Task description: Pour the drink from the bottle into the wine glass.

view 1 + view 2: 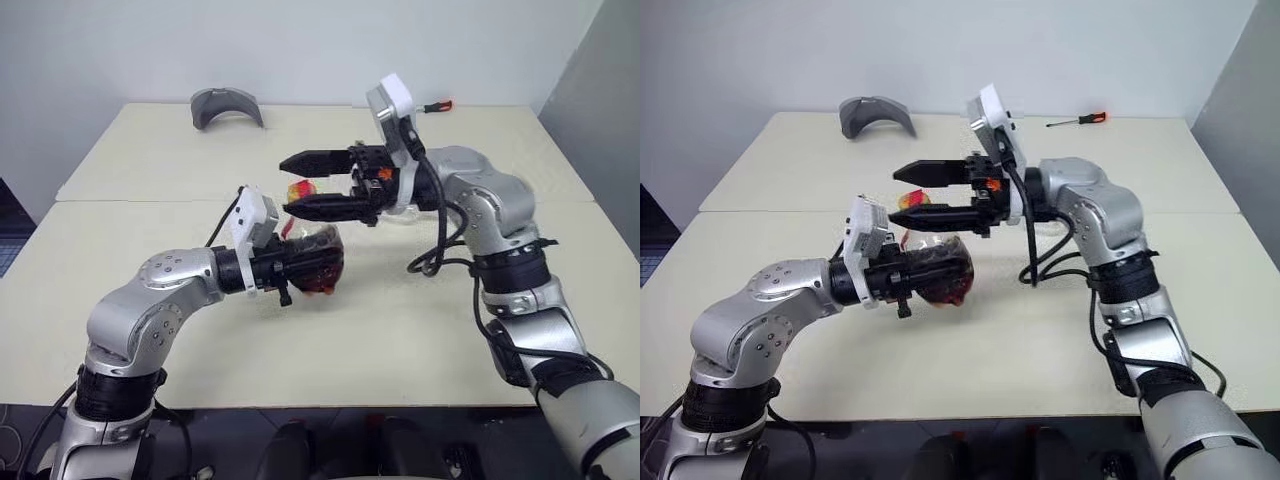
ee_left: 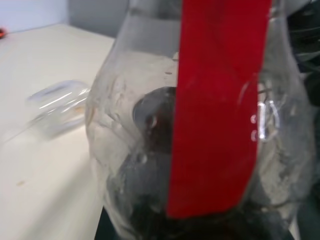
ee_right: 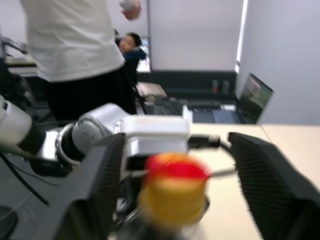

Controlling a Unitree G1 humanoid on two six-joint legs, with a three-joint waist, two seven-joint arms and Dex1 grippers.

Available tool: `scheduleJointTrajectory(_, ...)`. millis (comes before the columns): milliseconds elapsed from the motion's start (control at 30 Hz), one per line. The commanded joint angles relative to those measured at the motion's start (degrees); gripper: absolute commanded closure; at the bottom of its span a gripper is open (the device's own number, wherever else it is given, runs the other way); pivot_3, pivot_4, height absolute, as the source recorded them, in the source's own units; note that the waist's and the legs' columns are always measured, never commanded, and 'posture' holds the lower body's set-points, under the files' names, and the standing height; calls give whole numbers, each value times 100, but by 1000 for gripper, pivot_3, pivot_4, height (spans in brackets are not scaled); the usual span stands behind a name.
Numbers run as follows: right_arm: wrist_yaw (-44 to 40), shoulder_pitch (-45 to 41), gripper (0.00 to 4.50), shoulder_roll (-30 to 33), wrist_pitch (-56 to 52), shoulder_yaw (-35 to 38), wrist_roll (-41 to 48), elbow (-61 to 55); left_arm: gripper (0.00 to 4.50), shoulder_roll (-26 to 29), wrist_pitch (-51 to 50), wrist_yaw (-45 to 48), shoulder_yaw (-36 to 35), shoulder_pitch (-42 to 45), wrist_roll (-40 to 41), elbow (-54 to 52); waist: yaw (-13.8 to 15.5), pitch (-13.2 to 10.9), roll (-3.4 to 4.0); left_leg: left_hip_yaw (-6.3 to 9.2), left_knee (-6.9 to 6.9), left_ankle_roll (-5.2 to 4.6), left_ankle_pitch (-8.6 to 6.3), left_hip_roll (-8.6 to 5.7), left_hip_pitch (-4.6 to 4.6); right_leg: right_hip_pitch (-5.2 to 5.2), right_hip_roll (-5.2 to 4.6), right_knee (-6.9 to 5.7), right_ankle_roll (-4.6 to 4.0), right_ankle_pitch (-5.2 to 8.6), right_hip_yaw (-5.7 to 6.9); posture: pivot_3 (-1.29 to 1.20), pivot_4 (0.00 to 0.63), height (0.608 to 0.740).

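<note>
Cream table (image 1: pixel 420 330) at mid-frame: left gripper (image 1: pixel 300 268) clenched on bottle (image 1: pixel 318 262), right gripper (image 1: pixel 300 185) released wide around yellow cap (image 3: pixel 172 192); uncapping step, calling for closing and twisting.

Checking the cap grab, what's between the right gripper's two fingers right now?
The bottle's yellow cap sits between the open right gripper's fingers, untouched, in the right wrist view.

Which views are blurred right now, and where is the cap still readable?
Right wrist view: the yellow cap is soft, between open jaws of the right gripper. Left wrist view: the bottle is blurred. Left eye view: cap sharp.
</note>
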State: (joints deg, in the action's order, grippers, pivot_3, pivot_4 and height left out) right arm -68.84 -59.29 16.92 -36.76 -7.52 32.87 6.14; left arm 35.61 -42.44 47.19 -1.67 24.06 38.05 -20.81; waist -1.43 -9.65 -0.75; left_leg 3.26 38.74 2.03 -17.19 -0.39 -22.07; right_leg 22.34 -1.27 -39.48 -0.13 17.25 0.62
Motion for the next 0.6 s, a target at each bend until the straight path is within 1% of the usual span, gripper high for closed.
scheduleJointTrajectory(33, 437, 84, 0, 95, -130, 254, 98, -627, 3601, 31, 454, 25, -117, 48, -258, 201, -9, 0, 1, 0, -1, 0, 0, 0, 0, 1, 0, -1, 0, 0, -1, 0, 150, 740)
scheduleJointTrajectory(133, 1194, 219, 0, 61, -82, 417, -137, -904, 3601, -97, 669, -20, -36, 331, -469, 652, -13, -1, 1, 0, -3, -1, 0, 1, 0, 3, 1, -2, 0, 0, 0, 0, 150, 740)
scheduleJointTrajectory(300, 2056, 251, 0, -189, -40, 442, -317, -1022, 3601, -301, 1020, 113, 174, 650, -766, 1153, -16, -1, 0, -3, -3, 1, 1, 0, 0, 3, 1, -4, 0, 0, -1, 0, 150, 740)
scheduleJointTrajectory(500, 2620, 112, 0, -541, 237, 328, -642, -740, 3601, -554, 1463, 296, 371, 1146, -1110, 1845, -20, -1, 0, -5, -2, 2, 1, -1, -2, 5, 0, -6, 0, 0, -2, 0, 150, 740)
scheduleJointTrajectory(600, 2693, 31, 0, -648, 393, 309, -748, -518, 3601, -614, 1588, 368, 381, 1202, -1196, 2021, -26, -1, 0, -6, -2, 2, 1, -1, -2, 8, 1, -8, 0, 0, -2, 0, 150, 740)
